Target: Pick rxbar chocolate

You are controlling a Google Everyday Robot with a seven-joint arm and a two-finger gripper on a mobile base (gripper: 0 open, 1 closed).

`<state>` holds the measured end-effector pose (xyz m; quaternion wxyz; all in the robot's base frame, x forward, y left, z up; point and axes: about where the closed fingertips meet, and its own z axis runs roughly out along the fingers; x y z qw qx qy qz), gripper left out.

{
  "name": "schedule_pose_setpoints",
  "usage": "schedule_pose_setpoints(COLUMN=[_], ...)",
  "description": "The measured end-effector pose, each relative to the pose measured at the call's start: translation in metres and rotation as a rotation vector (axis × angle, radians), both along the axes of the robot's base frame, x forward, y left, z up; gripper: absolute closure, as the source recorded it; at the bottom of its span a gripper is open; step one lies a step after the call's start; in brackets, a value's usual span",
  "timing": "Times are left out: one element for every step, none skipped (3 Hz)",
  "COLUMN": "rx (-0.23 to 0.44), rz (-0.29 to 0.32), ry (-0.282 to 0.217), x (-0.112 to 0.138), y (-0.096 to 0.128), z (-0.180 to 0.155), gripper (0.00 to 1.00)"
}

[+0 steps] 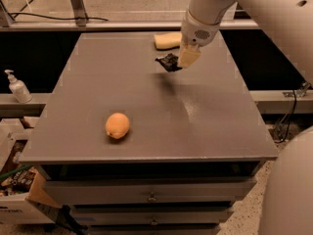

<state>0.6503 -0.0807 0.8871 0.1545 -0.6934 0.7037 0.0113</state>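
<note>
The rxbar chocolate (168,61), a small black crinkled bar, hangs from my gripper (185,59) a little above the grey table (205,121), with its shadow on the tabletop below. The gripper's pale fingers are shut on the bar's right end, and the arm comes down from the upper right. The bar sits over the far middle of the table, just in front of the yellow sponge (167,40).
A round orange fruit (118,125) lies on the near left part of the table. A white pump bottle (17,87) stands on a ledge to the left. Drawers (151,197) are below the tabletop. My white body (293,190) shows at the lower right edge.
</note>
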Motion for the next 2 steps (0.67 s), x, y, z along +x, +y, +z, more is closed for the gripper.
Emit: schedule_pose_setpoints(rx=[0.104, 0.104], rz=[-0.038, -0.037], ry=[0.002, 0.002], x=[-0.0301, -0.0298], y=[-0.0315, -0.0313], z=[0.0323, 0.0321], gripper=[1.0, 1.0])
